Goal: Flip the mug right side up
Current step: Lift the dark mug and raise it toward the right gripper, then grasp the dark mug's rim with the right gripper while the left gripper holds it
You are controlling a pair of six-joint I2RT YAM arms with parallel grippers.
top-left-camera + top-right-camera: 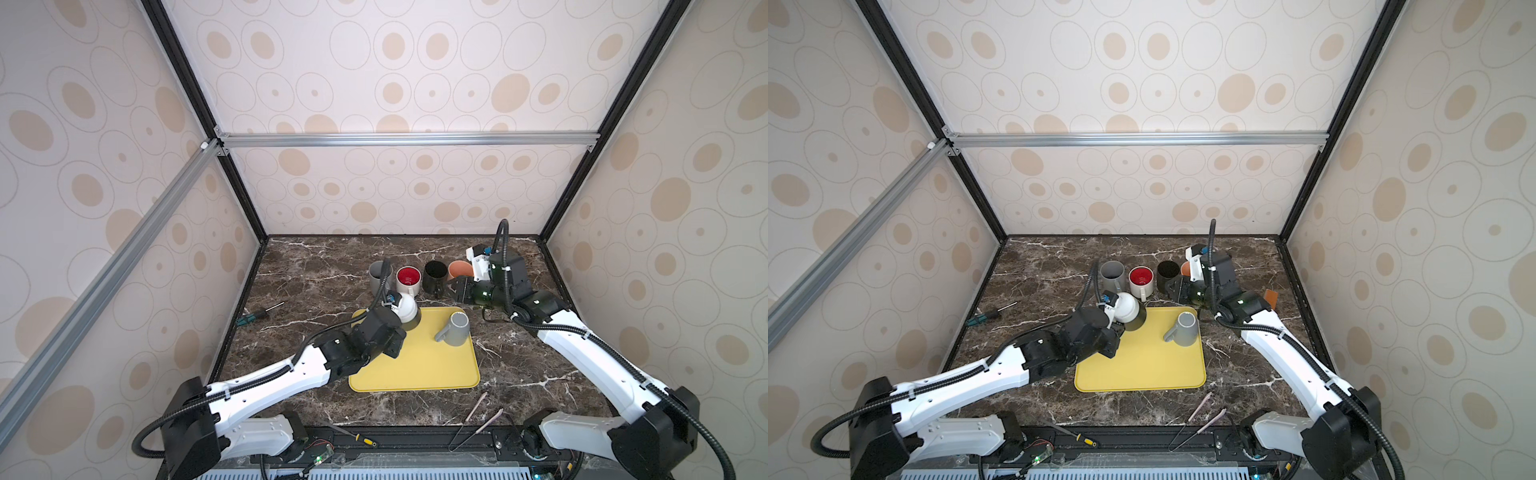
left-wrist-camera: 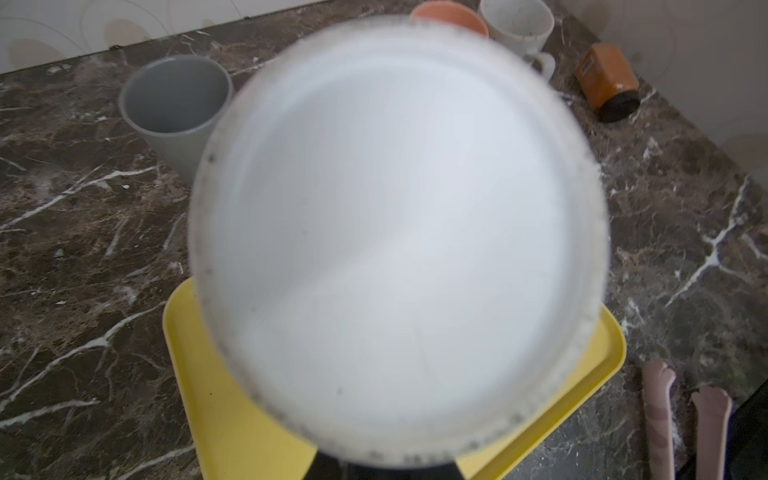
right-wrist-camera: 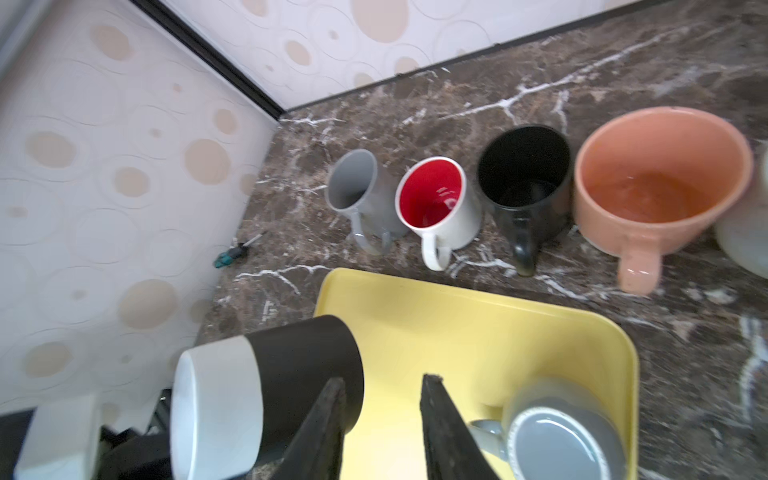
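Observation:
A two-tone mug (image 1: 409,309), white at its base and dark toward its rim, hangs tilted over the back left corner of the yellow tray (image 1: 415,365). My left gripper (image 1: 399,326) is shut on it. The mug's white bottom (image 2: 395,232) fills the left wrist view; the right wrist view shows the mug (image 3: 266,395) lying nearly sideways. A grey mug (image 1: 455,328) stands upside down on the tray's back right part. My right gripper (image 3: 385,380) is open and empty, hovering behind the tray near the black mug (image 1: 435,276).
Upright mugs line the back: grey (image 1: 380,276), white with red inside (image 1: 408,280), black, and orange (image 1: 460,270). A screwdriver (image 1: 259,312) lies at the left wall. Tongs (image 1: 478,424) and a yellow-handled screwdriver (image 1: 357,436) lie at the front edge. An orange jar (image 2: 609,81) lies far right.

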